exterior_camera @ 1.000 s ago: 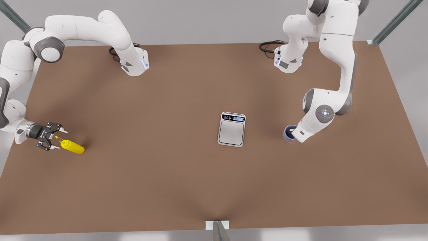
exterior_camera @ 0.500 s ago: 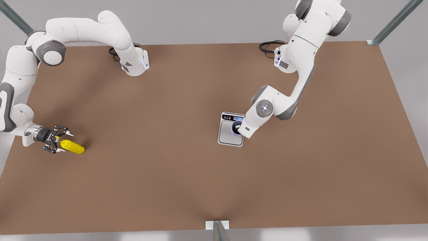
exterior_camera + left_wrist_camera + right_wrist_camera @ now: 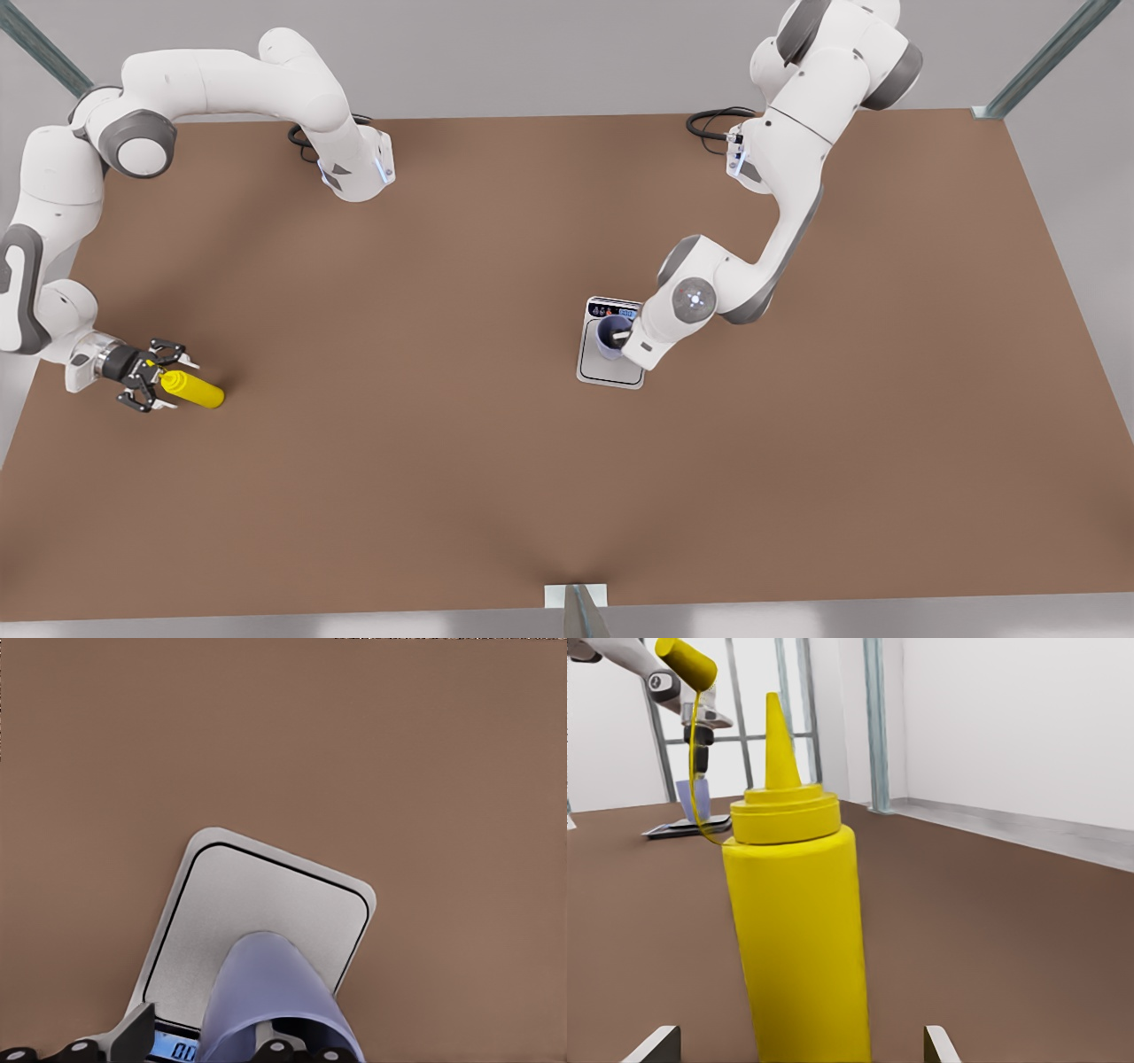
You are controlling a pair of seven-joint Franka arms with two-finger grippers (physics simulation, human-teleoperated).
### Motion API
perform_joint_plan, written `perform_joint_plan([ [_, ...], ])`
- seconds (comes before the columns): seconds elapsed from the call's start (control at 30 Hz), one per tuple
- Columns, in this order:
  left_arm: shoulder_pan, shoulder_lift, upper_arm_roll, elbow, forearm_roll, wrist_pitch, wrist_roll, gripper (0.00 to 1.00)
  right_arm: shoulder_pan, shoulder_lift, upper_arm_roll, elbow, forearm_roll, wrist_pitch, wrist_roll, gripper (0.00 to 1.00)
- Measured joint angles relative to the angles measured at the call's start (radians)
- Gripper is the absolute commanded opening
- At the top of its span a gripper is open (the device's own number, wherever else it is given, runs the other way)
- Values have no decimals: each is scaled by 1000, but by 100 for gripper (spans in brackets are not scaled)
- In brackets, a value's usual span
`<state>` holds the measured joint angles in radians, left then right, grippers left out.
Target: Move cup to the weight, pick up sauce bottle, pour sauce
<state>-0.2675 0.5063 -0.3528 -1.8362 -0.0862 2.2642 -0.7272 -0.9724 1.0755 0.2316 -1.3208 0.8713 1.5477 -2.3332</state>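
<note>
Cup (image 3: 610,336): smooth lavender tumbler, standing on the steel scale, the left claw (image 3: 624,339) open around its wall.
Sauce bottle (image 3: 197,390): glossy yellow cylinder, upright on the bench (image 3: 443,461) at the front view's left, between the spread fingers of the right claw (image 3: 156,388).
Risk: the cup could be tipped if the left claw bumps it.

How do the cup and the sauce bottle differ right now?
Colour: the cup is pale lavender-blue, the sauce bottle bright yellow.
Place: the cup is on the weight, the sauce bottle on the table at the front view's left.
Top: the cup is open-mouthed, the sauce bottle ends in a pointed nozzle.
Shared: each has a claw at it, left claw and right claw.
</note>
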Motion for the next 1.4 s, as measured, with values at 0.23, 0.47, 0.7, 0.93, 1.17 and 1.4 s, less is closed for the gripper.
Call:
perform_joint_plan([
  [0.23, 1, -2, 0, 26, -8, -7, 0, 100, 14, 0, 0, -8, 17, 2, 0, 100],
  [0.47, 1, -55, 4, 100, -10, -156, -27, 100, 40, -2, 2, -18, 18, 2, -1, 100],
  [0.7, 278, -187, 150, 356, 13, -684, 402, 100, 55, -5, 3, -25, 20, 3, 1, 55],
  [0.93, 301, -350, 299, 386, 93, -765, 761, 100, 59, -8, 3, -23, 18, 5, 3, 50],
  [1.17, 295, -394, 299, 362, 138, -765, 762, 100, 121, -120, 9, -12, -16, 12, 76, 48],
  [1.4, 299, -391, 299, 362, 148, -765, 761, 100, 271, -340, 23, -7, -105, 55, 224, 49],
])
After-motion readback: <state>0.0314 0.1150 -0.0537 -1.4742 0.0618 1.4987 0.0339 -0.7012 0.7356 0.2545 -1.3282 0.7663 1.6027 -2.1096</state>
